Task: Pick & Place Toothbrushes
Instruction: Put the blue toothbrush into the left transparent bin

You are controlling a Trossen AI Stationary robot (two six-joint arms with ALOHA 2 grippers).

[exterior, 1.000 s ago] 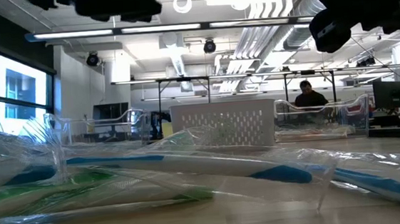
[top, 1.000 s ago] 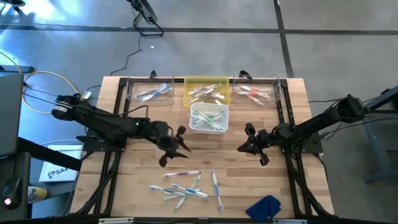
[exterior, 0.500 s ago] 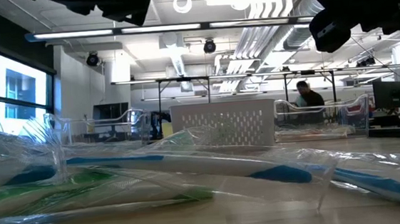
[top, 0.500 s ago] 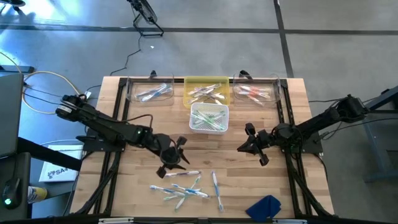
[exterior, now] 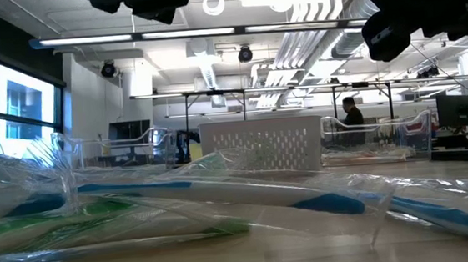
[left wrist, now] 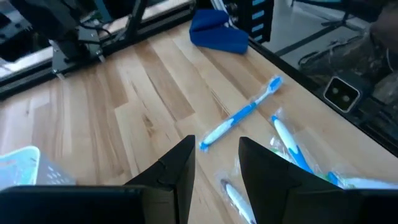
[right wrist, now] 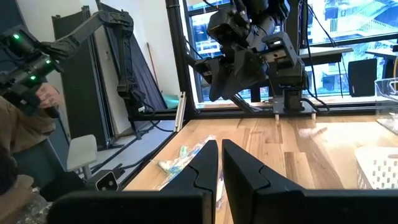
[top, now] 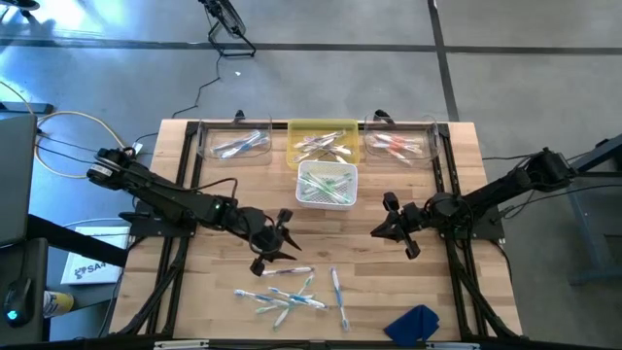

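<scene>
on the front part of the wooden table (top: 224,292) lies a loose cluster of wrapped toothbrushes (top: 282,290), white with blue and green accents, with one more blue toothbrush (top: 337,292) lying apart just to their right. a crumpled blue cloth (top: 413,322) sits at the front right corner. the left gripper (top: 279,246) hangs just behind the cluster, above the table, its fingers (left wrist: 174,171) spread apart and holding nothing; its wrist view looks down between them at the blue toothbrush and the wrapped ones. the right gripper (top: 389,226) waits over the table's right half, well apart from the brushes, fingers pressed together and empty. farther back, a white slotted basket (top: 304,175) holds green-accented toothbrushes. behind it along the far edge stand three bins: a clear bin (top: 206,144) on the left with pale brushes, a yellow bin (top: 296,131) in the middle, and a clear bin (top: 428,135) on the right with red-accented ones. beyond the table a person (exterior: 351,111) shows in the room.
</scene>
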